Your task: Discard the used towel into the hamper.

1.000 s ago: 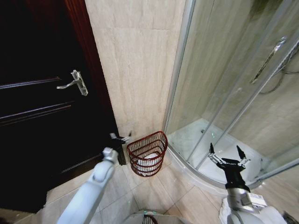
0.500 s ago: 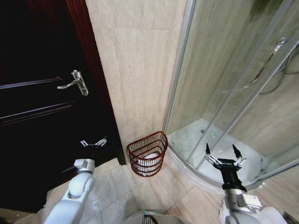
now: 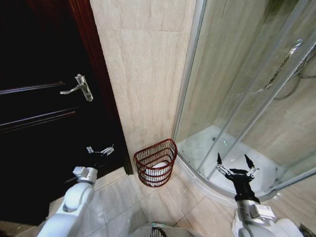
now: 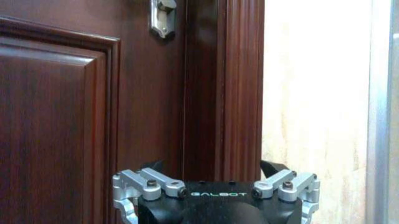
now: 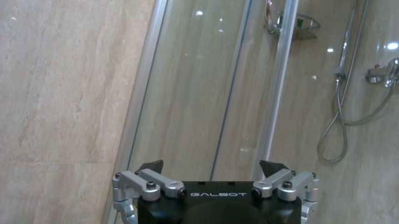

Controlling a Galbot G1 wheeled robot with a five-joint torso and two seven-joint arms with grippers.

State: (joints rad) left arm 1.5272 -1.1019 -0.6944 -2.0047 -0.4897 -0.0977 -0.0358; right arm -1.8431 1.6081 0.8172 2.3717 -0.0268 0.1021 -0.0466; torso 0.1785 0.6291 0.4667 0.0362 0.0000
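The hamper [image 3: 156,162] is a small dark red wire basket standing on the floor against the tiled wall. A white towel [image 3: 156,171] lies inside it at the bottom. My left gripper [image 3: 100,150] is open and empty, held to the left of the hamper in front of the dark door [image 4: 74,116]. On the right, my right gripper [image 3: 235,162] is open and empty too, raised before the shower's glass [image 5: 206,93].
A dark wooden door [image 3: 44,113] with a metal handle [image 3: 79,88] fills the left. A curved glass shower enclosure [image 3: 247,98] with a raised white base [image 3: 207,143] takes the right. Beige floor tiles [image 3: 163,207] lie open in front of the hamper.
My left arm has swung left, away from beside the hamper to in front of the door, then settled. The right gripper shifted slightly left and down.
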